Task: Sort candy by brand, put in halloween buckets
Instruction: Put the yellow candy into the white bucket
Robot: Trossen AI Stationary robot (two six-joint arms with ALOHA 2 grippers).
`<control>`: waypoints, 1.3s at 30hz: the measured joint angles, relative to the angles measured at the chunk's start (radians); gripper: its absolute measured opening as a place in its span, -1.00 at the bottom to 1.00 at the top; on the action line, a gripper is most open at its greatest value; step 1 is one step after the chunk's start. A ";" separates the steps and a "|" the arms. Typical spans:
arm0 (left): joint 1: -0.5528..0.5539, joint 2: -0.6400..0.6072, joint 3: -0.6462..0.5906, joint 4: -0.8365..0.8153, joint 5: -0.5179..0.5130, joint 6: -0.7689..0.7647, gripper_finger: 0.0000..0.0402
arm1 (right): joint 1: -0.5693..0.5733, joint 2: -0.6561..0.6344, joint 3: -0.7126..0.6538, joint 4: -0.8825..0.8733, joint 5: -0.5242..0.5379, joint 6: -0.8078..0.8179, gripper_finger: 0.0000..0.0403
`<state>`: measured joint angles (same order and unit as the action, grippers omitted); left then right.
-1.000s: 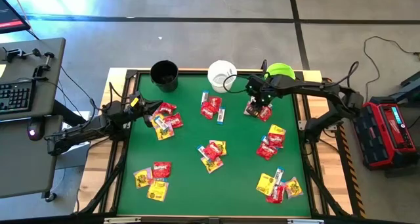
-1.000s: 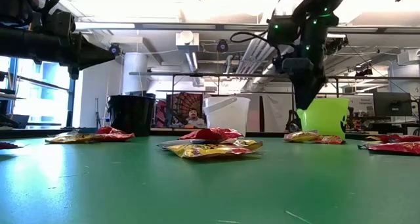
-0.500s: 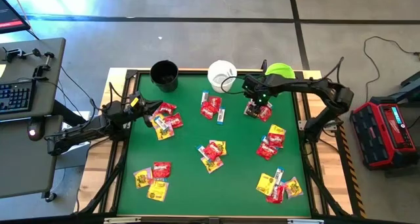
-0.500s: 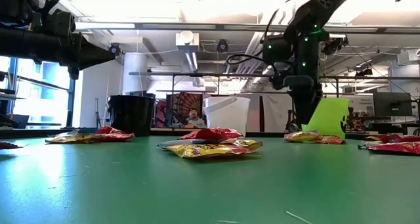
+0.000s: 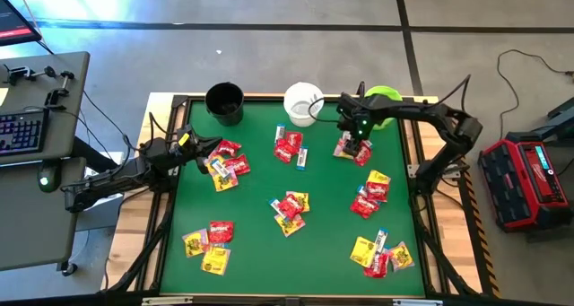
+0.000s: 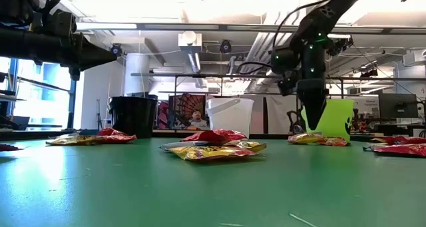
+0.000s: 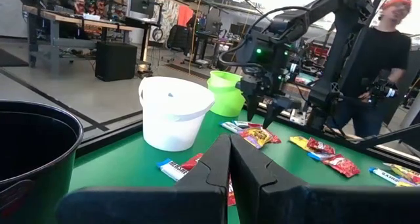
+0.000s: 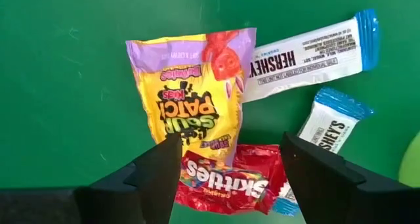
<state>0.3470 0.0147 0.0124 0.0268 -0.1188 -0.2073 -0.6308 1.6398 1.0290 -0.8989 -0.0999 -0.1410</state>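
My right gripper [image 8: 230, 142] is open and points down over a small pile of candy [image 5: 350, 150] near the lime green bucket [image 5: 384, 98]. Its fingers stand on either side of a red packet that lies partly under a yellow packet. Two slim white-and-blue packets [image 8: 305, 53] lie beside them. In the low view this gripper [image 6: 313, 124] hangs just above the pile. The white bucket [image 5: 303, 101] and black bucket [image 5: 224, 101] stand along the far edge. My left gripper [image 7: 230, 148] is shut and waits above the left pile [image 5: 226, 164].
More mixed piles lie on the green mat: far middle [image 5: 291, 147], centre [image 5: 289, 212], right [image 5: 372, 194], near right [image 5: 381, 252], near left [image 5: 208, 243]. Bare mat lies between the piles. A person [image 7: 387, 46] stands beyond the table's right side.
My right gripper has stayed over the pile by the green bucket and has turned about its wrist: in the low view it showed broad a second ago and now shows narrow. The right arm's elbow has swung a little. The candy has kept still.
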 joint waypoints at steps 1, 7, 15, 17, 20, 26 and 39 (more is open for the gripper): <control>0.000 0.000 0.000 0.000 0.000 0.000 -1.00 | -0.006 0.000 -0.001 0.001 -0.016 -0.005 0.23; 0.000 0.000 0.000 0.000 0.000 0.000 -1.00 | -0.018 0.000 -0.038 0.009 -0.026 -0.016 0.23; 0.000 0.000 0.000 0.000 0.000 0.000 -1.00 | -0.017 0.000 -0.064 0.046 -0.025 0.023 0.05; 0.000 0.000 0.000 0.000 0.000 0.000 -1.00 | -0.017 0.000 -0.064 0.064 -0.025 0.028 -0.10; 0.000 0.000 0.000 0.000 0.000 0.000 -1.00 | -0.017 0.000 -0.064 0.084 -0.039 0.028 -0.35; 0.000 0.000 0.000 0.000 0.000 0.000 -1.00 | -0.017 0.000 -0.064 0.087 -0.056 0.017 -0.77; 0.000 0.000 0.000 0.000 0.000 0.000 -1.00 | 0.102 -0.002 -0.030 0.058 -0.073 0.179 -0.97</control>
<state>0.3471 0.0147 0.0124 0.0267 -0.1186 -0.2077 -0.5291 1.6382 0.9988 -0.8410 -0.1728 0.0377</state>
